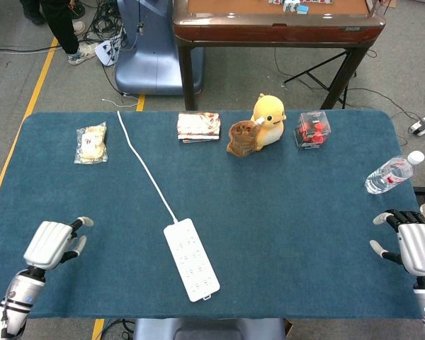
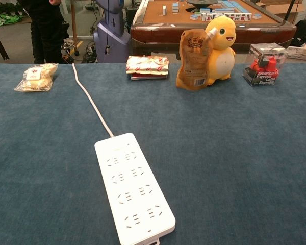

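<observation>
In the head view my left hand [image 1: 52, 244] hovers over the near left part of the blue table [image 1: 290, 212], fingers apart and empty, nearest to the white power strip [image 1: 191, 258]. My right hand [image 1: 414, 246] sits at the near right edge, fingers apart, holding nothing, below a clear water bottle [image 1: 389, 172] standing upright. The chest view shows neither hand. The power strip [image 2: 133, 189] lies in the near middle, its white cable [image 2: 90, 99] running to the far left.
Along the far side sit a bagged bun [image 1: 91, 142], a flat snack pack [image 1: 198, 126], a brown pouch [image 1: 242, 137] leaning on a yellow duck toy [image 1: 269, 117], and a clear box of red items [image 1: 312, 130]. A brown table [image 1: 276, 21] stands behind.
</observation>
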`<act>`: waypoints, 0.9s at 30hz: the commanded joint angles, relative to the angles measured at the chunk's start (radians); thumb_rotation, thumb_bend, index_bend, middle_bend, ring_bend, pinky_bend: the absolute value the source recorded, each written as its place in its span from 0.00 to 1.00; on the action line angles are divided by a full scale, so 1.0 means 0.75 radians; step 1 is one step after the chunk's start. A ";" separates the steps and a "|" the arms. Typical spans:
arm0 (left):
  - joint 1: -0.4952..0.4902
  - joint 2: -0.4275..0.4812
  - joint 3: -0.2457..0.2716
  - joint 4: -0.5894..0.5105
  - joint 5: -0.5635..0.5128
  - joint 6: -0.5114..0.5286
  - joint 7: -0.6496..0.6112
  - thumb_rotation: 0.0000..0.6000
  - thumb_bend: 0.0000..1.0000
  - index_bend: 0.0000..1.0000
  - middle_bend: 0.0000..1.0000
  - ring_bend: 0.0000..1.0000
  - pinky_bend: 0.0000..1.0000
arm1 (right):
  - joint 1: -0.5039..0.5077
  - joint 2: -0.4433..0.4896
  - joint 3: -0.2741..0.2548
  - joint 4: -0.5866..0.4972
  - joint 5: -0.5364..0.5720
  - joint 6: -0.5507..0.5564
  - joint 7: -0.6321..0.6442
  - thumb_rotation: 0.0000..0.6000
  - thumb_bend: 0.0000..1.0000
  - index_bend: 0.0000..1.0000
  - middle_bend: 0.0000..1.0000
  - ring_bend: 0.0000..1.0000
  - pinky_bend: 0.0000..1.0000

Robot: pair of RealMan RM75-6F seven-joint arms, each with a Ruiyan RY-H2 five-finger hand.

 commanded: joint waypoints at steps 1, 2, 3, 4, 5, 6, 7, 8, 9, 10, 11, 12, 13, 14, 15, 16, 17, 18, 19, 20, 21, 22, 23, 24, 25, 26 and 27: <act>-0.117 -0.038 -0.018 -0.013 0.027 -0.137 0.031 1.00 0.54 0.44 1.00 1.00 1.00 | -0.004 0.009 0.001 -0.007 0.010 -0.003 -0.004 1.00 0.15 0.45 0.40 0.35 0.29; -0.141 -0.044 -0.020 -0.014 0.029 -0.167 0.033 1.00 0.54 0.44 1.00 1.00 1.00 | -0.006 0.013 0.001 -0.010 0.012 -0.001 -0.004 1.00 0.15 0.45 0.40 0.35 0.29; -0.163 -0.050 -0.022 -0.015 0.030 -0.195 0.035 1.00 0.54 0.44 1.00 1.00 1.00 | -0.008 0.016 0.002 -0.013 0.015 0.001 -0.002 1.00 0.15 0.45 0.40 0.35 0.29; -0.191 -0.060 -0.025 -0.014 0.033 -0.225 0.038 1.00 0.54 0.44 1.00 1.00 1.00 | -0.011 0.022 0.003 -0.017 0.017 0.005 0.002 1.00 0.15 0.45 0.40 0.35 0.29; -0.209 -0.069 -0.026 -0.012 0.034 -0.245 0.041 1.00 0.54 0.43 1.00 1.00 1.00 | -0.014 0.026 0.003 -0.020 0.018 0.007 0.007 1.00 0.15 0.45 0.40 0.35 0.29; -0.230 -0.081 -0.028 -0.011 0.030 -0.270 0.043 1.00 0.54 0.43 1.00 1.00 1.00 | -0.016 0.032 0.005 -0.023 0.021 0.010 0.015 1.00 0.15 0.45 0.40 0.35 0.29; -0.245 -0.092 -0.030 -0.013 0.024 -0.286 0.044 1.00 0.54 0.43 1.00 1.00 1.00 | -0.018 0.036 0.007 -0.023 0.024 0.012 0.021 1.00 0.15 0.45 0.40 0.35 0.29; -0.257 -0.103 -0.032 -0.015 0.015 -0.302 0.045 1.00 0.54 0.43 1.00 1.00 1.00 | -0.020 0.040 0.009 -0.023 0.027 0.015 0.026 1.00 0.15 0.45 0.40 0.35 0.29; -0.268 -0.115 -0.034 -0.020 0.001 -0.317 0.042 1.00 0.54 0.43 1.00 1.00 1.00 | -0.021 0.044 0.012 -0.022 0.031 0.016 0.031 1.00 0.15 0.45 0.40 0.35 0.29; -0.281 -0.132 -0.036 -0.028 -0.017 -0.335 0.036 1.00 0.54 0.43 1.00 1.00 1.00 | -0.023 0.047 0.017 -0.020 0.038 0.018 0.040 1.00 0.15 0.45 0.40 0.35 0.29; -0.291 -0.145 -0.038 -0.031 -0.029 -0.348 0.035 1.00 0.54 0.43 1.00 1.00 1.00 | -0.023 0.048 0.021 -0.018 0.044 0.018 0.047 1.00 0.15 0.45 0.40 0.35 0.29; -0.300 -0.157 -0.040 -0.032 -0.043 -0.360 0.038 1.00 0.54 0.43 1.00 1.00 1.00 | -0.022 0.049 0.024 -0.016 0.048 0.017 0.055 1.00 0.15 0.45 0.40 0.35 0.29; -0.311 -0.173 -0.041 -0.033 -0.061 -0.375 0.046 1.00 0.54 0.43 1.00 1.00 1.00 | -0.022 0.050 0.027 -0.011 0.053 0.014 0.064 1.00 0.15 0.45 0.40 0.35 0.29; -0.319 -0.185 -0.042 -0.033 -0.072 -0.384 0.056 1.00 0.54 0.43 1.00 1.00 1.00 | -0.020 0.050 0.029 -0.008 0.055 0.012 0.070 1.00 0.15 0.45 0.40 0.35 0.29; -0.330 -0.201 -0.042 -0.032 -0.085 -0.395 0.070 1.00 0.54 0.43 1.00 1.00 1.00 | -0.019 0.050 0.031 -0.004 0.055 0.010 0.075 1.00 0.15 0.45 0.40 0.35 0.29; -0.337 -0.210 -0.042 -0.034 -0.097 -0.404 0.083 1.00 0.54 0.43 1.00 1.00 1.00 | -0.017 0.050 0.032 -0.001 0.055 0.008 0.078 1.00 0.15 0.45 0.40 0.35 0.29; -0.344 -0.219 -0.043 -0.036 -0.109 -0.411 0.097 1.00 0.55 0.42 1.00 1.00 1.00 | -0.016 0.050 0.032 0.001 0.056 0.005 0.081 1.00 0.15 0.45 0.40 0.35 0.30; -0.353 -0.231 -0.044 -0.037 -0.124 -0.420 0.122 1.00 0.57 0.41 1.00 1.00 1.00 | -0.014 0.049 0.033 0.003 0.055 0.002 0.084 1.00 0.15 0.45 0.40 0.35 0.30; -0.361 -0.239 -0.043 -0.037 -0.137 -0.428 0.147 1.00 0.60 0.41 1.00 1.00 1.00 | -0.012 0.048 0.034 0.004 0.055 -0.001 0.085 1.00 0.15 0.45 0.40 0.35 0.30; -0.368 -0.246 -0.044 -0.038 -0.153 -0.438 0.174 1.00 0.61 0.40 1.00 1.00 1.00 | -0.010 0.048 0.034 0.005 0.054 -0.004 0.086 1.00 0.15 0.45 0.40 0.35 0.30; -0.376 -0.254 -0.045 -0.041 -0.171 -0.446 0.196 1.00 0.64 0.39 1.00 1.00 1.00 | -0.007 0.047 0.034 0.006 0.053 -0.008 0.086 1.00 0.15 0.45 0.40 0.35 0.30; -0.386 -0.263 -0.048 -0.046 -0.196 -0.458 0.217 1.00 0.64 0.38 1.00 1.00 1.00 | -0.005 0.047 0.033 0.007 0.052 -0.013 0.087 1.00 0.15 0.45 0.40 0.35 0.30; -0.392 -0.268 -0.051 -0.050 -0.215 -0.465 0.230 1.00 0.65 0.38 1.00 1.00 1.00 | -0.003 0.047 0.033 0.007 0.051 -0.016 0.087 1.00 0.15 0.45 0.40 0.35 0.30; -0.401 -0.275 -0.055 -0.054 -0.238 -0.471 0.249 1.00 0.65 0.38 1.00 1.00 1.00 | -0.001 0.046 0.032 0.007 0.050 -0.020 0.086 1.00 0.15 0.45 0.40 0.35 0.30; -0.406 -0.281 -0.058 -0.056 -0.252 -0.473 0.261 1.00 0.65 0.37 1.00 1.00 1.00 | 0.000 0.046 0.032 0.007 0.050 -0.022 0.085 1.00 0.15 0.45 0.40 0.35 0.30; -0.412 -0.286 -0.058 -0.057 -0.266 -0.476 0.274 1.00 0.65 0.37 1.00 1.00 1.00 | 0.002 0.046 0.032 0.007 0.050 -0.024 0.086 1.00 0.15 0.45 0.40 0.35 0.30; -0.421 -0.292 -0.058 -0.058 -0.285 -0.482 0.297 1.00 0.66 0.36 1.00 1.00 1.00 | 0.003 0.047 0.032 0.007 0.051 -0.027 0.086 1.00 0.15 0.45 0.40 0.35 0.30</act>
